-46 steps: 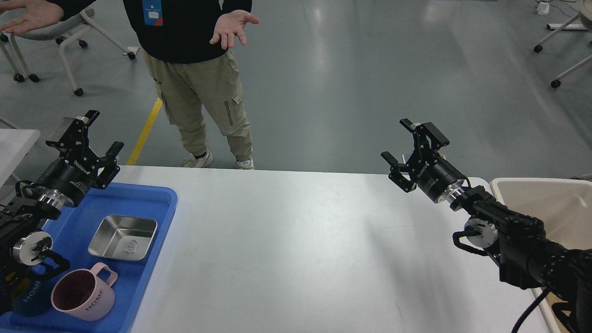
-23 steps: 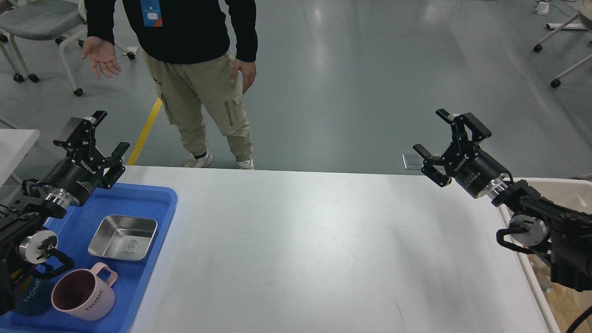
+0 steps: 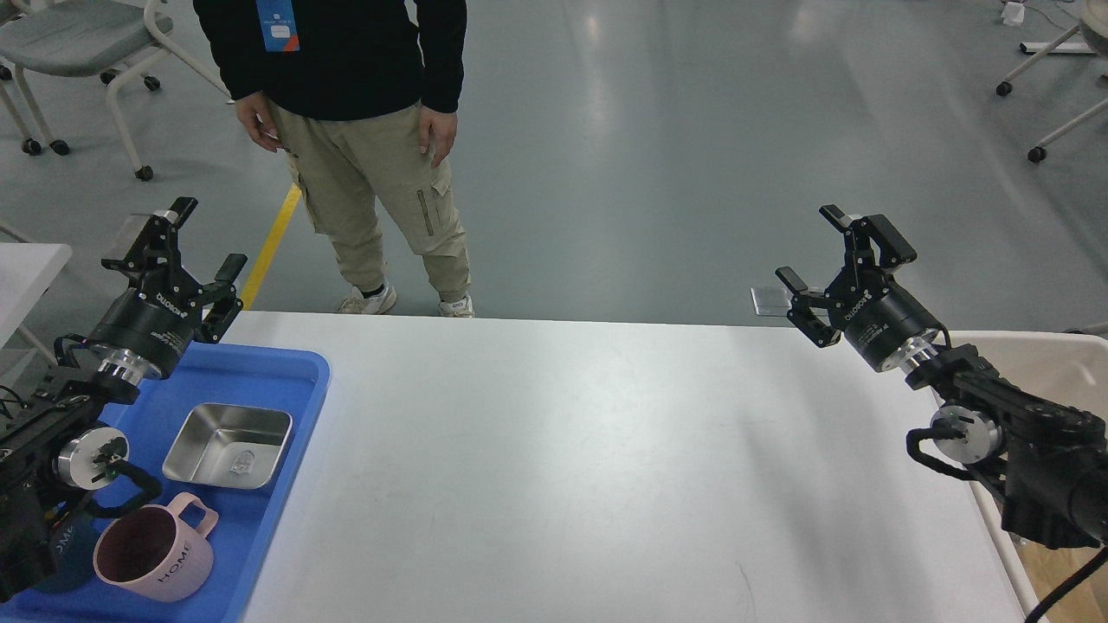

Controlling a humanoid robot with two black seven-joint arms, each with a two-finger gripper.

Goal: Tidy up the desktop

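The white desktop (image 3: 563,459) fills the middle of the head view, its surface bare between my arms. My left gripper (image 3: 206,235) hovers open above the far left corner, over the back edge of a blue tray (image 3: 286,381). In that tray lie a square steel dish (image 3: 228,445) and a pink mug (image 3: 152,554) marked HOME. Open as well, my right gripper (image 3: 812,245) hangs above the far right edge of the desktop with nothing between its fingers.
A beige bin (image 3: 1039,363) stands off the right end of the desktop, partly behind my right arm. A person (image 3: 363,130) in khaki trousers stands just beyond the far edge. A dark blue item (image 3: 65,545) sits partly hidden under my left arm.
My right arm swung right and back toward the bin, then held. My left gripper rose slightly. The person lowered both hands to their sides.
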